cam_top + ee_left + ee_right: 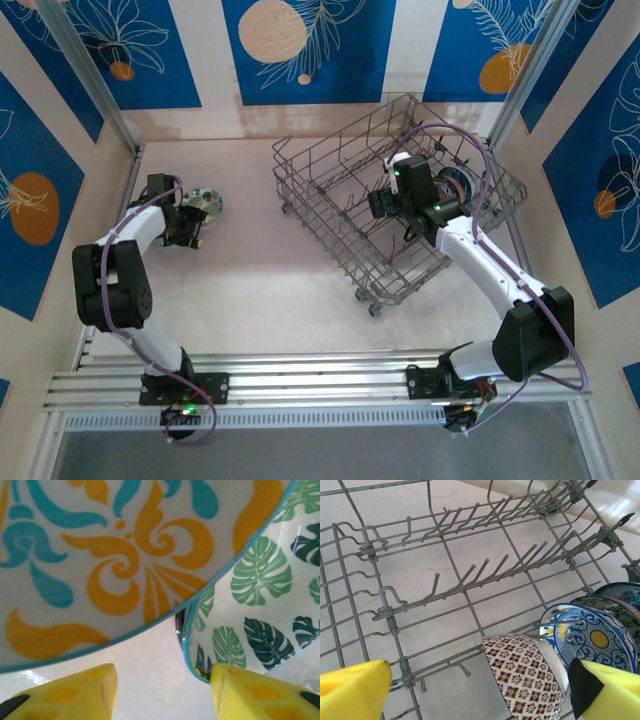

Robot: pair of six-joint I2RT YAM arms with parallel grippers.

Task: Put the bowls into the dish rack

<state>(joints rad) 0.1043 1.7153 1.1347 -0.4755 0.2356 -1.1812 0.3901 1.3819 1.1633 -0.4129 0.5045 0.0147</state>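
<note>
- A top view shows the large grey wire dish rack point(310, 210) standing at an angle on the right half of a pale table.
- The right gripper point(480, 676) hangs inside the rack, its yellow fingers spread wide and gripping nothing.
- Between those fingers, a brown lattice-patterned bowl point(525, 682) rests on the rack floor. I cannot tell whether the right-hand finger touches it.
- Just behind it, a blue-and-white bowl point(592, 640) and darker bowls point(620, 600) stand on edge in a row.
- On the left half of the table, well apart from the rack, the left gripper point(162, 680) faces two bowls with its fingers parted and empty.
- An orange-and-teal scroll bowl point(115, 565) looms close above, and a green leaf bowl point(260, 600) stands beside it on the right.
- The step in hand seems to be picking up one of these two.
- The next move likely calls for closing on a rim, then lifting it clear of its neighbour.
</note>
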